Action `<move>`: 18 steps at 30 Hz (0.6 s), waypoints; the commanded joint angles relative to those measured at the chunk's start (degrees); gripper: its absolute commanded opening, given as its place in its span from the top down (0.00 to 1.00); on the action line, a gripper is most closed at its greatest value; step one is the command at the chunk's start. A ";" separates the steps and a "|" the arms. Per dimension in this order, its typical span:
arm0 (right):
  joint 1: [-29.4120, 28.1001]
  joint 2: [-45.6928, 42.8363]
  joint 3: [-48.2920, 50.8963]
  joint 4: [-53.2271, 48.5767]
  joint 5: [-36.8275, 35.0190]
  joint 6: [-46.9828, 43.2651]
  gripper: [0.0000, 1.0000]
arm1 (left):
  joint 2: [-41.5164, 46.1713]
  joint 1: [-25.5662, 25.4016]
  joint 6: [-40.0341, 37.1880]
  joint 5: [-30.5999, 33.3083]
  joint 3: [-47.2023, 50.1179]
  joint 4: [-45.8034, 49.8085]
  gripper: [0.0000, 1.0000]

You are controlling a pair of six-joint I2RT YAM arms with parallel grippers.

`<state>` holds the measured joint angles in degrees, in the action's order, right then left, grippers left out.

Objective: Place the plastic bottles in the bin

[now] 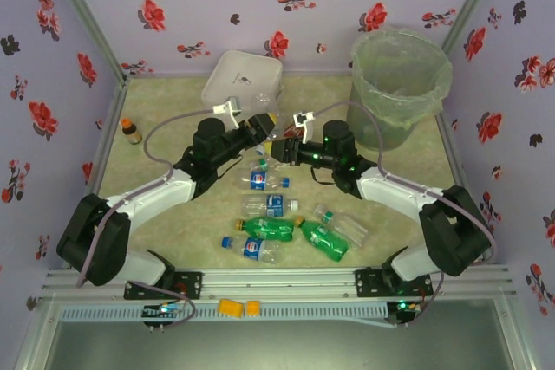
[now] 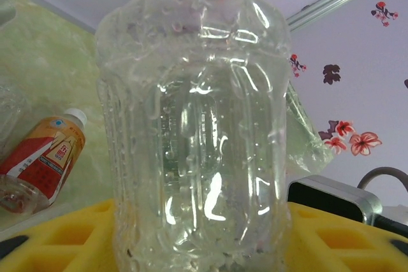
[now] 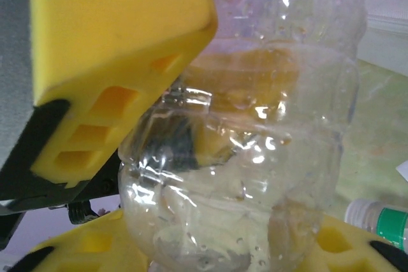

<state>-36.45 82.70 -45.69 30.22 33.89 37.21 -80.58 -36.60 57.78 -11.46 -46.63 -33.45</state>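
I read left end effector clenched on clear bottle, lifted left of bin | right end effector grips same bottle | other plastic bottles lie on worktop, near-left of bin

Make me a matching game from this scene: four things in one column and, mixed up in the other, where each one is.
Things:
1. bin
2. white box
3. brown bottle
4. clear bottle

Places:
A. left side, standing alone
B. between yellow fingers
C. far right corner
D. far side, near the middle

Pairs: 1-C, 2-D, 3-A, 4-B
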 commanded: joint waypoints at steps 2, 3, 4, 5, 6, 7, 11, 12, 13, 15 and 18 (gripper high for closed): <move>-0.20 0.05 -1.46 1.87 0.41 -0.40 0.72 | 0.78 -0.58 -0.36 -0.40 1.03 -2.50 0.43; -0.16 0.09 -1.63 1.91 0.31 -0.40 0.73 | 0.98 -0.58 -0.39 -0.33 1.23 -2.50 0.40; -0.20 0.04 -1.74 1.87 0.30 -0.47 0.74 | 1.10 -0.62 -0.34 -0.40 1.35 -2.50 0.34; -0.20 0.02 -1.92 1.80 0.26 -0.56 0.73 | 1.34 -0.59 -0.47 -0.32 1.49 -2.37 0.26; -0.11 0.11 -2.10 1.44 0.05 -0.70 0.72 | 1.63 -0.57 -0.70 -0.23 1.54 -2.11 0.17; -0.12 0.09 -2.25 1.14 -0.17 -0.93 0.71 | 2.00 -0.57 -1.09 -0.02 1.63 -1.62 0.07; 0.38 -0.65 -3.04 -3.09 -1.94 -2.89 0.70 | 5.47 -0.16 -4.59 2.81 1.12 4.35 0.00; 0.80 -1.09 -3.17 -4.59 -2.38 -3.50 0.70 | 6.86 0.10 -5.89 4.08 0.95 6.37 0.00; 1.30 -1.59 -3.22 -5.62 -2.57 -3.94 0.70 | 8.32 0.52 -7.15 5.20 0.85 8.31 0.00; 2.65 -2.76 -3.48 -8.51 -3.20 -4.51 0.70 | 11.24 1.61 -9.14 7.07 0.79 11.74 0.00; 5.64 -5.18 -4.99 -15.00 -4.17 -6.44 0.70 | 16.19 3.67 -11.72 10.42 1.34 16.42 0.00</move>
<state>-33.08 80.97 -47.77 21.17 31.75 33.85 -68.27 -34.59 50.92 -5.96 -45.67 -22.63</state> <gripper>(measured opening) 0.428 0.998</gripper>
